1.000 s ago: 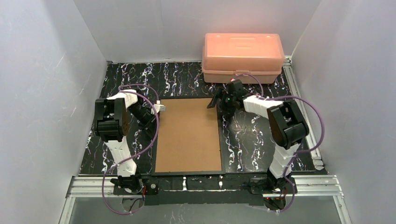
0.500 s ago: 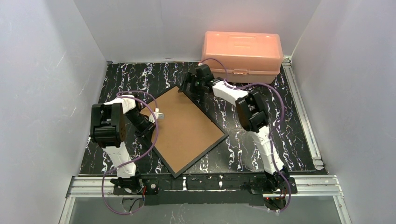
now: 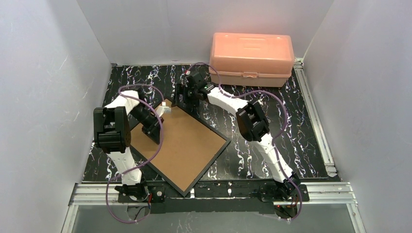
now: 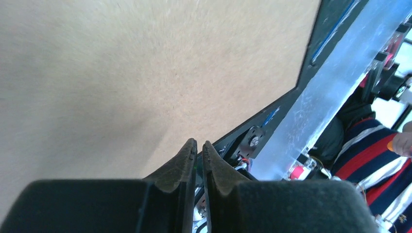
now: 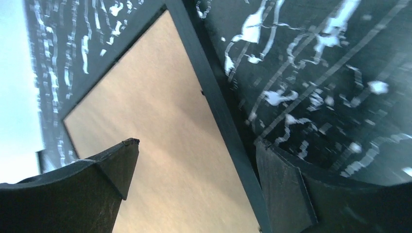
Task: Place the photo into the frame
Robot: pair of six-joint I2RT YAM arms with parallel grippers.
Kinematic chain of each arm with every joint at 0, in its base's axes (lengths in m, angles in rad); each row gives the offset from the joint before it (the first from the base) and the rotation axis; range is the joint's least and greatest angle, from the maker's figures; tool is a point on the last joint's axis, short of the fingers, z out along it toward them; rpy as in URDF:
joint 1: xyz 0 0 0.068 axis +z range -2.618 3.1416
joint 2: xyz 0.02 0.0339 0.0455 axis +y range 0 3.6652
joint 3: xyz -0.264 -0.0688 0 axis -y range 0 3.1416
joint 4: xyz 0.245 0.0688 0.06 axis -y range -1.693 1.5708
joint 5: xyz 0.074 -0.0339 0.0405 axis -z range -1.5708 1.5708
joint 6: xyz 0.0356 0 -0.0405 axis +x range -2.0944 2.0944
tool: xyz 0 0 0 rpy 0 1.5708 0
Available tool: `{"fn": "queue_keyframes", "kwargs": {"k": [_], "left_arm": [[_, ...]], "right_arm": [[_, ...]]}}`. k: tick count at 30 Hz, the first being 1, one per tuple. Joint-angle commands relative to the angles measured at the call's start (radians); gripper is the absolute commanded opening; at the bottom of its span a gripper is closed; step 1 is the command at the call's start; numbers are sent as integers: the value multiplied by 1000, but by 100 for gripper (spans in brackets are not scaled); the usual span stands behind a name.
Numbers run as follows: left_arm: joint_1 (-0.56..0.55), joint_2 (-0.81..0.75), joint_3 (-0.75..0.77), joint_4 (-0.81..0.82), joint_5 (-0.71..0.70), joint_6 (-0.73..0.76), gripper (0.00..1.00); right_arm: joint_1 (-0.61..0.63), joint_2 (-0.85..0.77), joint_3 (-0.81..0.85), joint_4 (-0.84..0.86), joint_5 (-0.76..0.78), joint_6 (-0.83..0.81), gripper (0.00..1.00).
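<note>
The frame (image 3: 187, 143) lies back up on the table, brown fibreboard showing, turned askew with its far corner pointing up-left. My right gripper (image 3: 185, 99) is open at that far corner. In the right wrist view the right gripper (image 5: 197, 142) straddles the frame's black edge (image 5: 214, 107), one finger over the board and one over the mat. My left gripper (image 3: 154, 127) hovers over the board's left part. In the left wrist view the left gripper (image 4: 199, 143) has its fingers almost touching, nothing between them, above the brown back (image 4: 121, 73). The photo is out of view.
A pink plastic box (image 3: 252, 56) stands shut at the back right. The black marbled mat (image 3: 277, 126) covers the table, with white walls on three sides. An aluminium rail (image 3: 218, 191) runs along the near edge by both arm bases.
The frame has swung counterclockwise from square to strongly askew. My right gripper swept left with its far corner. The left gripper, earlier at the frame's left edge, now hangs over the board.
</note>
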Motion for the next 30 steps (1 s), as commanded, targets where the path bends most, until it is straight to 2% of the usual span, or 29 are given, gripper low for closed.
{"fn": "queue_keyframes", "kwargs": {"k": [1, 5, 7, 10, 15, 19, 24, 30], "left_arm": [[59, 8, 221, -240, 146, 62, 10], [148, 89, 506, -329, 169, 32, 9], [190, 148, 589, -252, 123, -53, 8], [243, 233, 679, -123, 26, -194, 6], [305, 375, 782, -60, -54, -268, 4], [322, 381, 723, 30, -133, -290, 0], [322, 350, 576, 112, -188, -275, 0], [319, 309, 422, 123, -116, -253, 0]], "right_arm": [[-42, -199, 50, -153, 150, -160, 99], [-76, -450, -202, -171, 263, -168, 99], [-77, -588, -399, -163, 302, -124, 98], [-77, -764, -705, -163, 249, -26, 96], [-78, -1034, -1122, -110, 93, 124, 97], [-77, -1162, -1309, -8, -21, 239, 98], [-77, -1153, -1456, 191, -127, 359, 99], [-79, -1049, -1438, 335, -150, 383, 99]]}}
